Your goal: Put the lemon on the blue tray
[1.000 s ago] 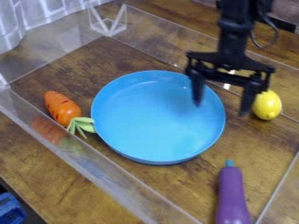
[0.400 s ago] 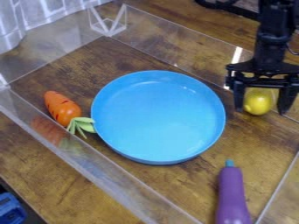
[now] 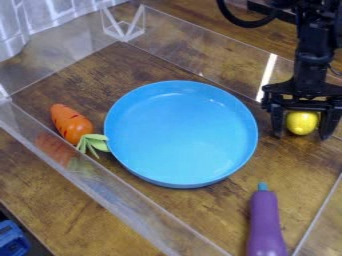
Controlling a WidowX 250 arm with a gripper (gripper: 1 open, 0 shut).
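Basically nothing done: the lemon [image 3: 303, 122] sits on the wooden table [image 3: 80, 80], right of the blue tray [image 3: 181, 133] (empty). The gripper [image 3: 303, 116] straddles it, jaws wide, holding nothing. Grasp, lift, placement all remain.

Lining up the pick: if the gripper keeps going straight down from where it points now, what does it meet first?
Most likely the lemon: the open gripper points down with a finger on either side of it. Depth is hard to judge from this single view, so the fingertips might reach the wooden table first.
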